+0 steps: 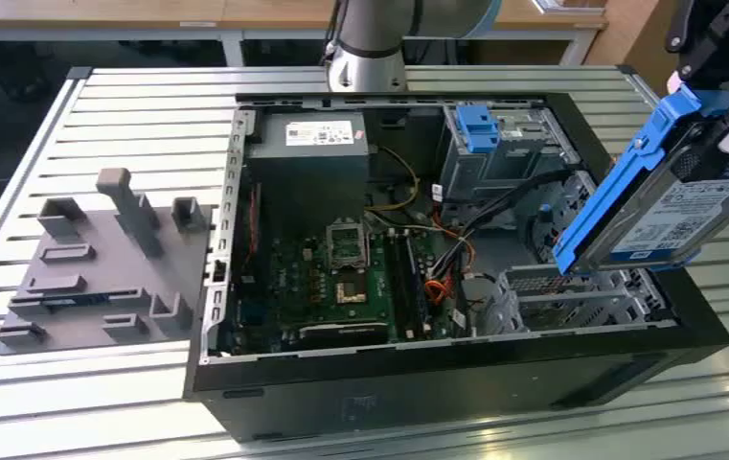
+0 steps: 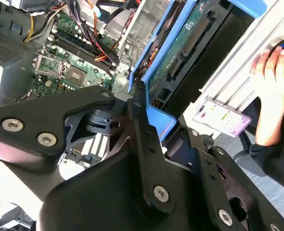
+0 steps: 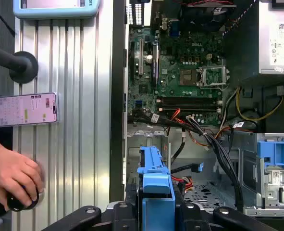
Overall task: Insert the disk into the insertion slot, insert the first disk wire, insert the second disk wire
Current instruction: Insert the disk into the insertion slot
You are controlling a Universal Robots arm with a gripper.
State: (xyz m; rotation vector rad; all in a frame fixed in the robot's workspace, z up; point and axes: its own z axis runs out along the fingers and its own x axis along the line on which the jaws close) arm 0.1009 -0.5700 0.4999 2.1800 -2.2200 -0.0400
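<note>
I see the disk (image 1: 671,206) as a flat silver-grey box with a white and blue label on its face. A bright blue frame runs down its long edge. In the second wrist view its other side is green, with a dark plug strip.

The disk hangs in the air, upright, over the side of the open case (image 1: 467,383) at the exterior view's right. Its low end is just above the slot (image 1: 556,287), a silver metal cage full of small holes. I cannot tell if the two touch.

The gripper (image 1: 718,91) holds the top end of the disk and points straight down. In the first wrist view the blue frame sits pinched between its black fingers (image 3: 132,204). The arm (image 1: 367,48) stands on the tabletop (image 1: 122,105) behind the case.

Inside the case, black and orange wires (image 1: 447,259) lie loose between the green board (image 1: 338,278) and the slot.

Beside the case, in the first wrist view, a person's hand (image 3: 12,178) rests on a dark round thing, with a phone (image 3: 25,109) lying near it.
</note>
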